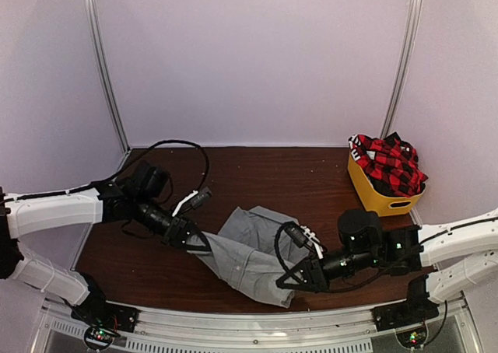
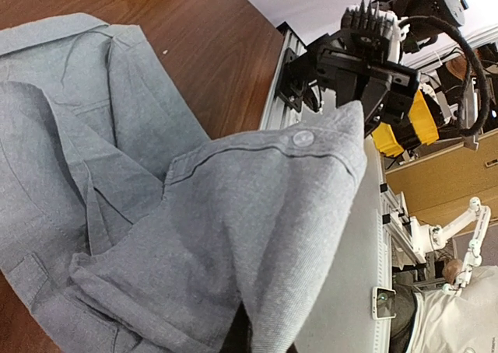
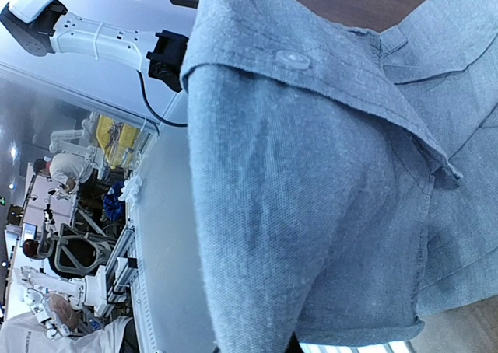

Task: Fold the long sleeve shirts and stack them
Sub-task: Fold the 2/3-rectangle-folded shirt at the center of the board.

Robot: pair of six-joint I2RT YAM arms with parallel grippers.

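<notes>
**Grey shirt pinched at both sides, plaid shirt in the tub**

The grey button-front shirt [image 1: 250,253] lies crumpled on the dark wooden bench [image 1: 264,174], in the middle of its near half, between the 2 arms. The left fingers [image 1: 194,242] are pressed together on the shirt's left edge. The right fingers [image 1: 289,280] pinch its near right corner, close to the bench's near edge.

In the left wrist view, a fold of the grey cloth rises off the bench toward the camera, with 1 pale button [image 2: 302,138] on a stitched band. That camera's own fingers are hidden under the fold. The rest of the shirt lies rumpled on the wood beside it, and the right fingers show black at the tip of the raised corner.

The right wrist view is much alike: a raised fold with 1 round button [image 3: 292,59] fills most of the frame and covers its own fingers.

The red-and-black plaid shirt [image 1: 389,165] sits bunched in the yellow plastic tub [image 1: 380,200] at the far right corner of the bench, well apart from the grey shirt.
</notes>
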